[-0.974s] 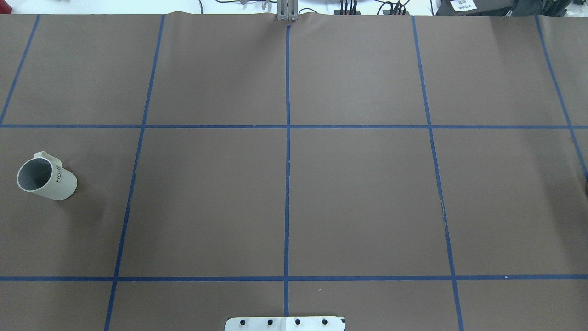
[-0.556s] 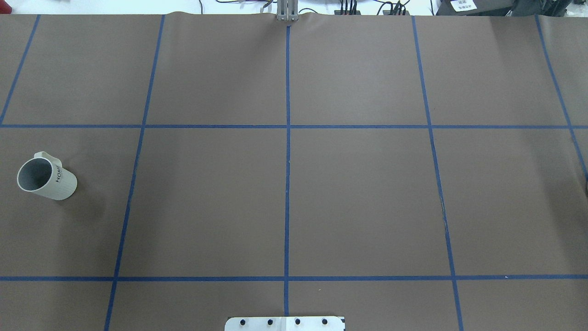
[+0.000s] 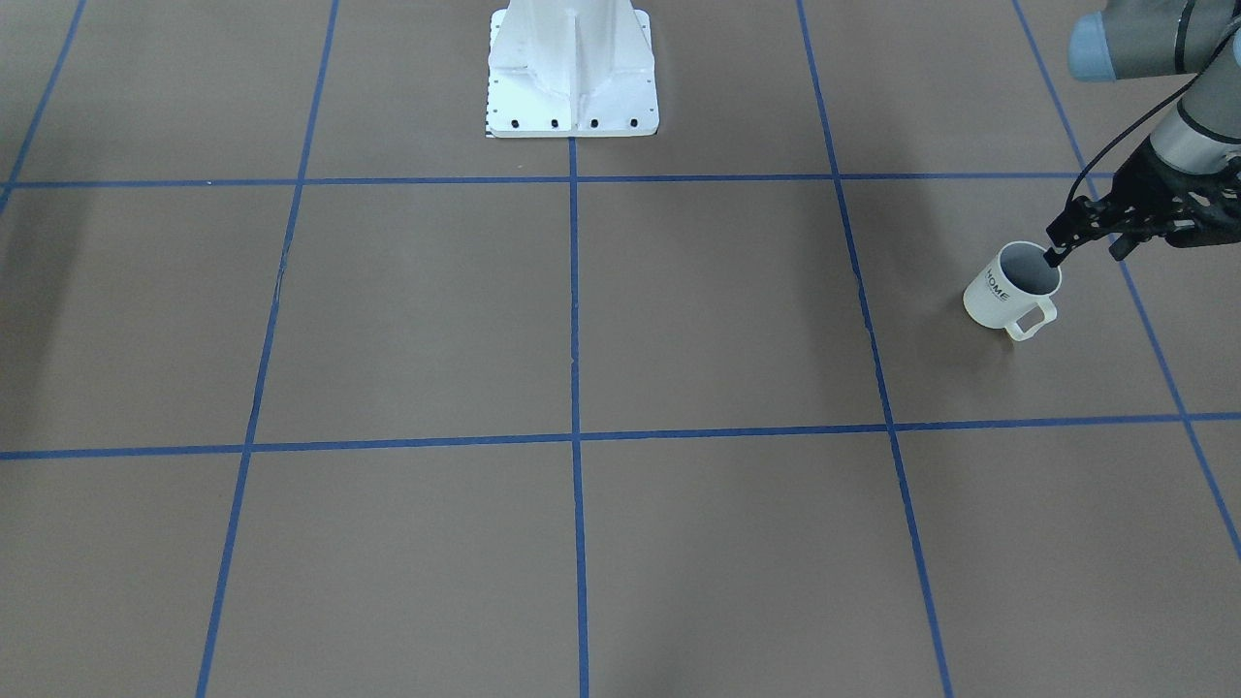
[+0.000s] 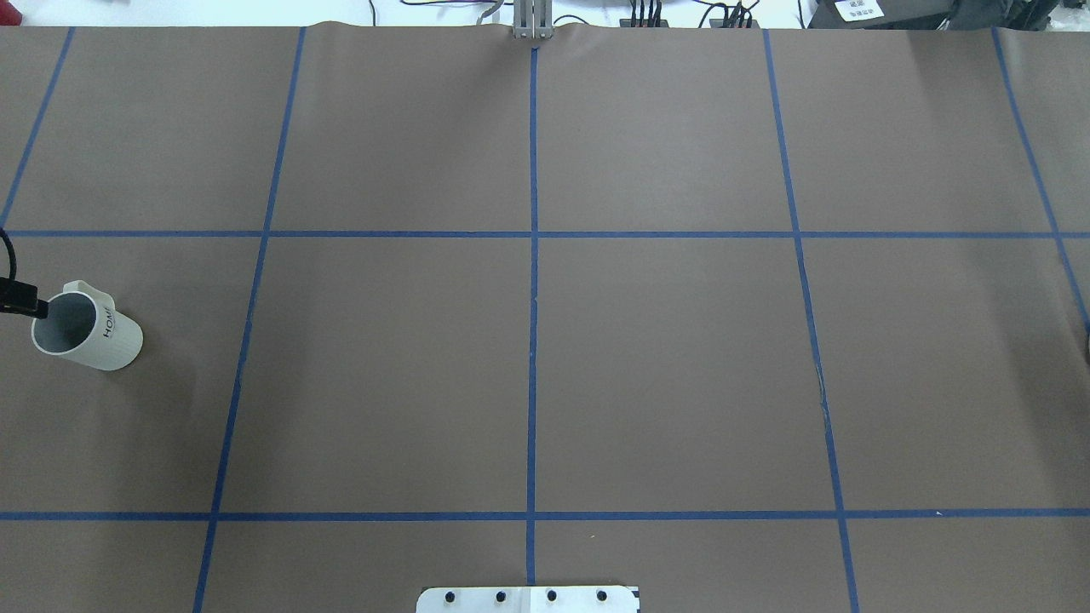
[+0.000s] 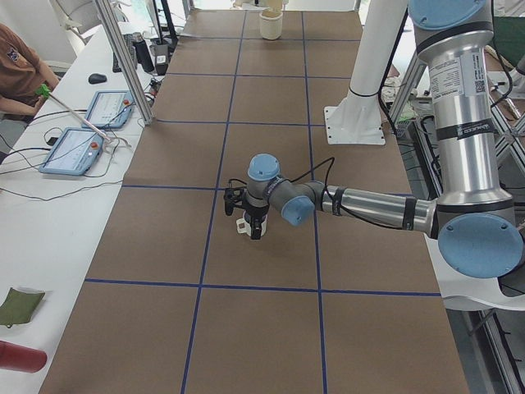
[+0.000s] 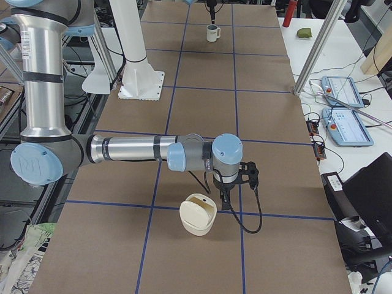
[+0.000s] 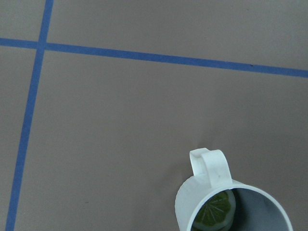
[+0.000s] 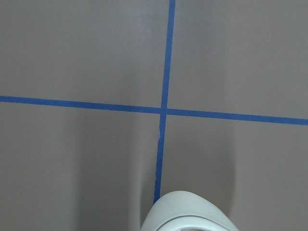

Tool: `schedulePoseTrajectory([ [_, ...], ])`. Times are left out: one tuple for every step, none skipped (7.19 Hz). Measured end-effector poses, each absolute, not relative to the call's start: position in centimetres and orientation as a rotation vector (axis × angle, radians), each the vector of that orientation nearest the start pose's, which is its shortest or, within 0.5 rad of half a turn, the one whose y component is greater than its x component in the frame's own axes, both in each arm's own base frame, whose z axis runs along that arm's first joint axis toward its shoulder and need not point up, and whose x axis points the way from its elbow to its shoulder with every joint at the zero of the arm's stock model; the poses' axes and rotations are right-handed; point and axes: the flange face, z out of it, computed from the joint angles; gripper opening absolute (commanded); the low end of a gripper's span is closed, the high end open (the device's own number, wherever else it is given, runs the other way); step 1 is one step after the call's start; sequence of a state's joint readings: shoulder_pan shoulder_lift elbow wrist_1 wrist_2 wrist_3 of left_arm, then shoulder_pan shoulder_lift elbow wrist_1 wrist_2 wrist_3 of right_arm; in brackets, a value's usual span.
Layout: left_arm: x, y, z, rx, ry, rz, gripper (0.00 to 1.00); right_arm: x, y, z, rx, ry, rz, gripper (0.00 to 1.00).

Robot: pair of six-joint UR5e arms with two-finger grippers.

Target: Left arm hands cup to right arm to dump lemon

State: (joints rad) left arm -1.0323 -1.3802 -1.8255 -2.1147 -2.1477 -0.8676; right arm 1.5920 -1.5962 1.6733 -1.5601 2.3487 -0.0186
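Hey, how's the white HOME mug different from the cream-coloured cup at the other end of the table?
The mug is white with black lettering and a squarish handle; the cream cup shows neither. The mug holds a lemon slice; the cream cup looks empty. Both stand upright on the brown table.

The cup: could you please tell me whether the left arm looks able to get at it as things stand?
Probably yes: the left hand hangs close over the upright cup, and nothing stands between them.
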Motion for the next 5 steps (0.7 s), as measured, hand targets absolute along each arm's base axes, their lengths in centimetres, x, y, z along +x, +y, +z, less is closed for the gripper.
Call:
schedulePoseTrajectory([
  [17.4,-42.2,57.0,0.075,0.805,-0.122,0.67,7.3,-48.6,61.7,0.116,-0.776,-0.04,1.0],
  [19.1,-42.6,57.4,0.056,0.802,-0.111,0.36,7.3,-48.8,61.6,0.135,-0.777,-0.049,1.0],
  [20.2,-42.9,57.8,0.045,0.798,-0.101,0.27,7.3,-48.9,61.5,0.148,-0.777,-0.054,1.0],
  [20.6,-43.0,58.1,0.039,0.797,-0.093,0.25,7.3,-49.0,61.4,0.155,-0.777,-0.058,1.0],
  [20.6,-42.9,58.1,0.034,0.8,-0.088,0.25,7.3,-49.0,61.3,0.16,-0.776,-0.06,1.0],
])
